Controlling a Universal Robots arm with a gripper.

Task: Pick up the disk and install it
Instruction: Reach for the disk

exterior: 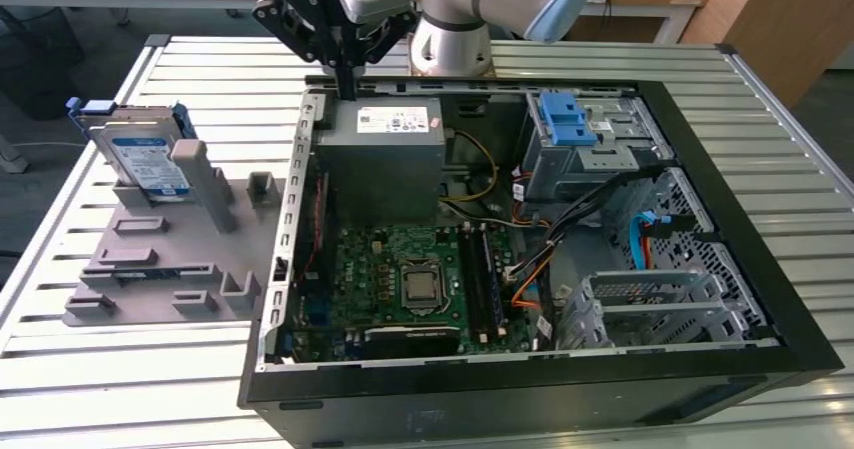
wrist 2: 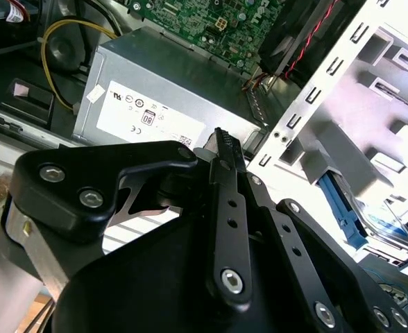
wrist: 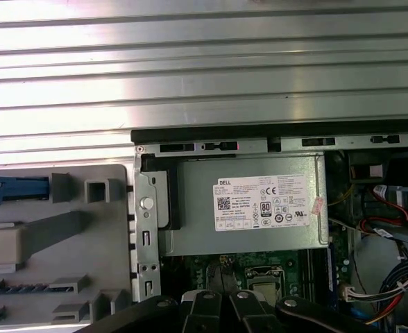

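over the far edge of the case [exterior: 534, 399], my pincer [exterior: 350, 91] hung just above the far end of the psu [exterior: 387, 159]. its jaws were drawn together to a point with nothing between them, and in the second wrist view the fingers [wrist 2: 226, 187] lay flat against one another.

the disk [exterior: 144, 159] stood on edge in the far corner of the grey holder [exterior: 147, 279]. that holder sat on the table [exterior: 120, 389] just beside the case, on the exterior view's left. the disk was well apart from me and nothing touched it.

i judged the work to be at its very start: the pick-up was not yet begun, and i was nearer the psu than the thing i was meant to fetch.

taking the disk would call for jaws parted wide enough to span its blue frame. it would also need a line over the holder's far corner that cleared the case wall between us, and a straight lift, since the slot held the disk upright.

metal cages [exterior: 661, 304] lined the case's side on the exterior view's right, but i could not tell which one was meant for the disk.
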